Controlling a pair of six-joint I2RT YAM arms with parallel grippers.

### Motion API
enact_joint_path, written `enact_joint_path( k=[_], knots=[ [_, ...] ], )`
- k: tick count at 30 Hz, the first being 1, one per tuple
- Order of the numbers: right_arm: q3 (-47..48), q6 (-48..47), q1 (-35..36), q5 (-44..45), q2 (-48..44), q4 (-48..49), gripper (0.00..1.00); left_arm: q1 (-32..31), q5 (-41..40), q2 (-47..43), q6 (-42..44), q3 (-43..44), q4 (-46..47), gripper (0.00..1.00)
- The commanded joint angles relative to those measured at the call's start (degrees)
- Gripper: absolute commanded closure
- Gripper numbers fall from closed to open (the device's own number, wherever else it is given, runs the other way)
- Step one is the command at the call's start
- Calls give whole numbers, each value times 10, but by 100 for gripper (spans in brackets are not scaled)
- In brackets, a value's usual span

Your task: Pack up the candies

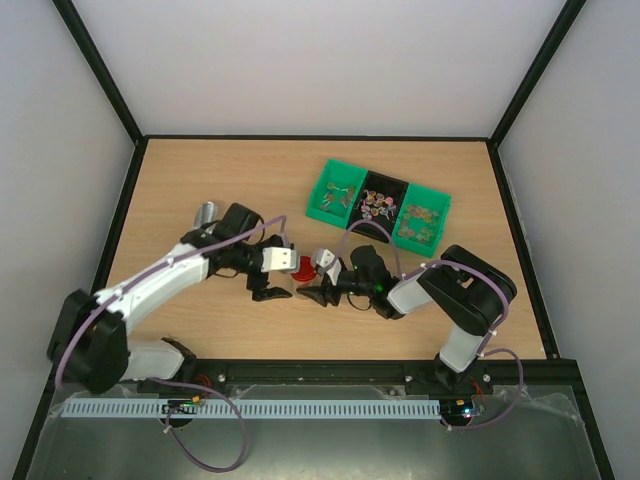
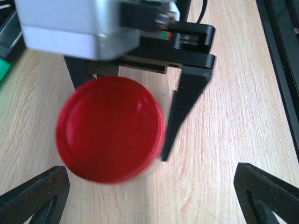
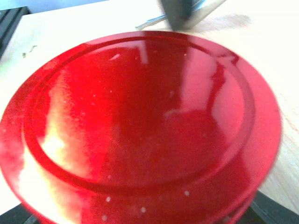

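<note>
Barely started imo: the candies (image 1: 378,205) all sit in the green and black bins (image 1: 333,166) at the back of the bench (image 1: 200,170). Right hand (image 1: 312,276) is clamped on the jar below the red lid (image 2: 110,128), and left hand (image 2: 149,192) hangs wide open beside it.

Lab test cell: white walls (image 1: 320,60), black frame (image 1: 102,70), wooden table (image 1: 200,170)

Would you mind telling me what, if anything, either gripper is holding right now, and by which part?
The right gripper holds the red-lidded jar by its body, pinched across opposite sides. The left gripper is open and holds nothing.
</note>
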Motion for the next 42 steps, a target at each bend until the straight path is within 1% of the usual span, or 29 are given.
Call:
enact_joint_path(
  k=[1,3,9,14,17,22,24,27,31,34,38,39,42],
  knots=[
    [-2,34,0,56,-1,13,70,-15,-75,-97,-247,-100,172,1],
    [-2,38,0,68,2,16,71,-27,-114,-109,-308,-126,219,1],
    [1,44,6,77,9,23,70,-53,-200,-78,-436,-136,307,3],
    [2,46,10,90,10,21,70,-72,-195,-67,-459,-143,353,4],
    [3,47,9,93,10,20,70,-78,-185,-60,-462,-147,377,7],
    [4,49,10,96,10,20,70,-81,-184,-36,-479,-142,392,9],
    [5,49,11,95,10,19,70,-82,-184,-30,-478,-140,392,11],
    [3,50,10,94,10,19,70,-81,-182,-29,-471,-140,391,18],
    [2,46,11,87,9,20,70,-81,-174,-35,-458,-141,390,32],
    [0,37,10,70,8,21,70,-81,-148,-41,-429,-141,379,40],
    [-4,22,10,42,2,22,70,-72,-106,-49,-363,-141,345,44],
    [-5,16,9,33,0,21,70,-65,-85,-48,-346,-140,333,45],
    [-7,-4,8,-1,-6,10,70,-43,-34,-42,-280,-125,276,46]
  ],
)
